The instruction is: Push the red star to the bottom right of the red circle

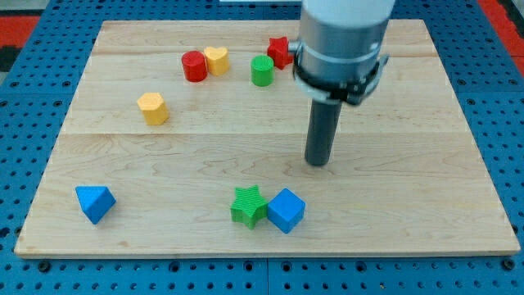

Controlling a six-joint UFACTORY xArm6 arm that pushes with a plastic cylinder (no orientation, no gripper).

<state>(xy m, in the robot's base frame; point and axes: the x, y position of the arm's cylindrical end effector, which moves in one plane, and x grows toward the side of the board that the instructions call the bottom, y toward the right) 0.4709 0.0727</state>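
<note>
Blue pegboard frames the pale wooden counter (pixel 409 238) on all sides. I take the red circle (pixel 194 66), near the counter's top edge, as my landmark. Touching it on the view's right is the yellow heart (pixel 216 60). Further to the view's right of the circle stands the green cylinder (pixel 262 71), and just beyond that the red star (pixel 279 52), slightly higher than the circle and partly hidden by my arm's grey housing. So the star sits up and to the right of the circle, near the top edge.

Below the circle and to the view's left lies the yellow hexagon (pixel 153 107). Far below the circle, at the bottom left, is the blue triangle (pixel 94 202). Below and to the right, near the bottom edge, the green star (pixel 248 206) touches the blue cube (pixel 286 211).

I have no claw, only a rod holding nothing; my tip (pixel 317 162) rests on bare wood, well below and right of the circle, apart from every block, above the blue cube.
</note>
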